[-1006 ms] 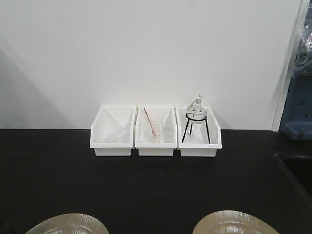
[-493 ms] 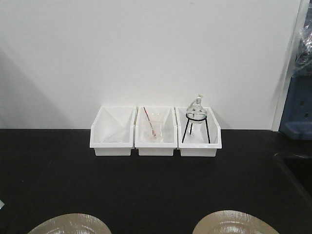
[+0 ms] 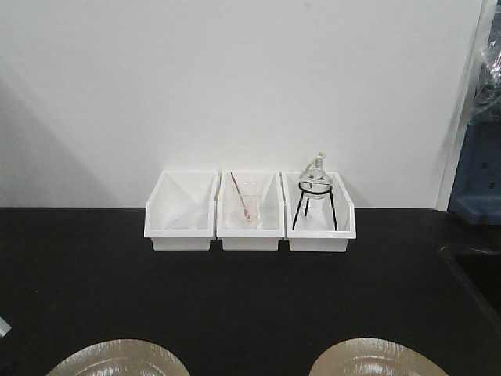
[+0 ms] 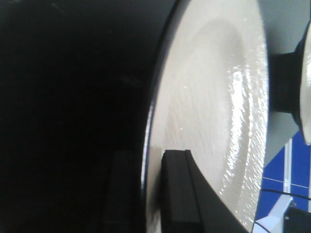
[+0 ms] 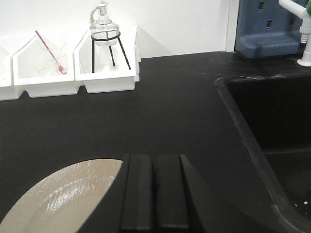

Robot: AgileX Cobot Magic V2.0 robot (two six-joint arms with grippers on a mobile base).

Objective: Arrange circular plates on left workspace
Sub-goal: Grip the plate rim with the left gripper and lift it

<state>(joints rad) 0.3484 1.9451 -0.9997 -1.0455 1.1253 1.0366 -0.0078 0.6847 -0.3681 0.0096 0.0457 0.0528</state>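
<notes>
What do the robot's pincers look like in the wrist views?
Both are matte black with no markings. The left pincer shows a flat, wedge-shaped finger with a stepped edge. The right pincer shows two flat fingers that widen toward the base. No cables show on them.

Front view: bottom edge crops left plate point(image 3: 117, 359) and right plate point(image 3: 377, 357), only the far rims show. Sink point(image 3: 479, 270) runs off the right edge. Grey sliver point(image 3: 3, 327) at left edge, too small to ID. Left wrist: left claw point(image 4: 148, 155), finger under the rim lost in the dark. Right wrist: right claw point(image 5: 154, 158) covers part of the right plate's rim; leftmost bin point(image 5: 4, 73) cropped, 1 corner visible
</notes>
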